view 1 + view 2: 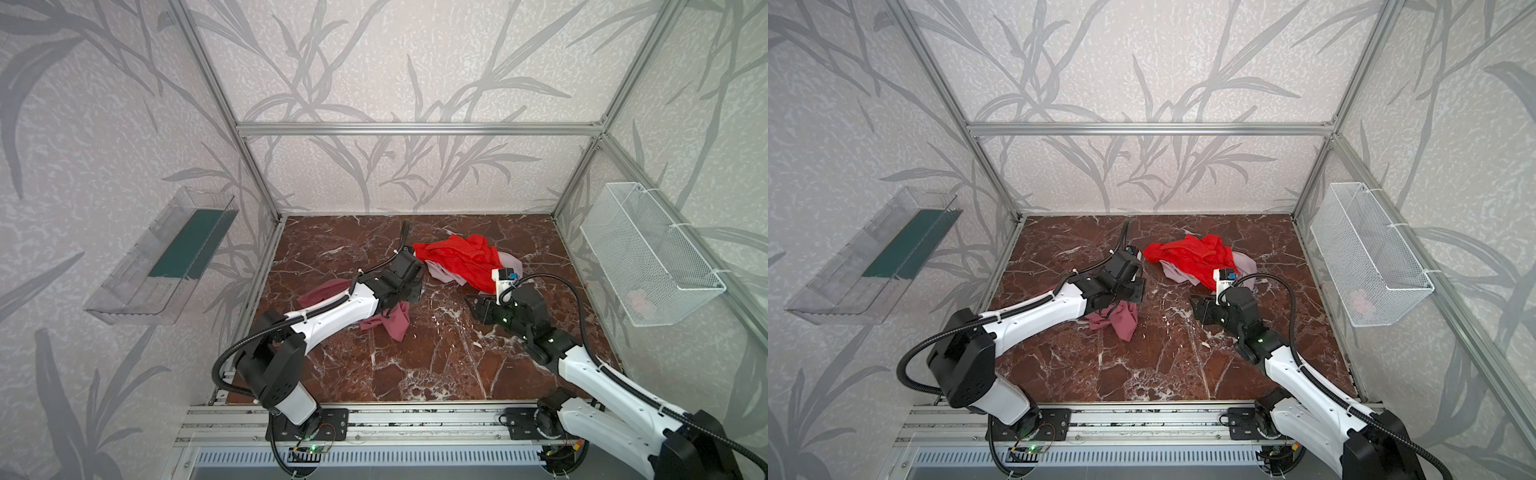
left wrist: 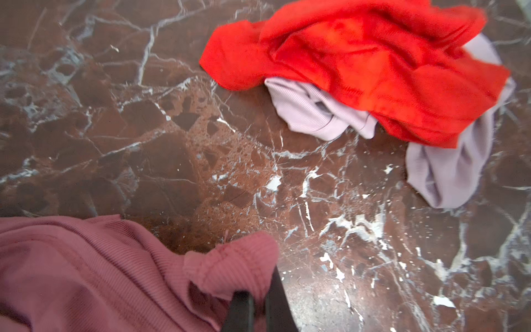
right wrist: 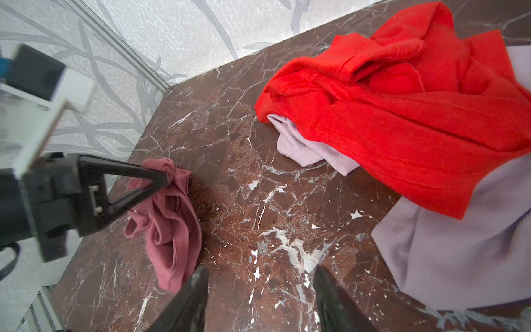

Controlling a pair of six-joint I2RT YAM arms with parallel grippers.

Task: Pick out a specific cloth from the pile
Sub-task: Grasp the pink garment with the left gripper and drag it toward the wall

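Note:
The cloth [image 1: 390, 322] [image 1: 1121, 320] is dusty rose and ribbed. A fold of it [image 2: 230, 264] is pinched in my left gripper [image 2: 258, 290] [image 1: 411, 291], which is shut on it. In the right wrist view the cloth [image 3: 169, 230] hangs from the left gripper's fingertips [image 3: 163, 178], well apart from the pile. The pile [image 1: 461, 259] [image 1: 1196, 257] sits at the back middle: a bright red cloth [image 2: 359, 66] [image 3: 402, 115] on top of a pale lilac cloth [image 2: 316, 112] [image 3: 459, 258]. My right gripper [image 3: 260, 273] [image 1: 471, 301] stands open over bare marble, in front of the pile, with nothing between its fingers.
The tabletop [image 1: 436, 357] is dark red marble with white veins, fenced by aluminium frame posts. A clear plastic bin [image 1: 166, 257] hangs on the left wall. A white wire basket [image 1: 648, 253] hangs on the right wall.

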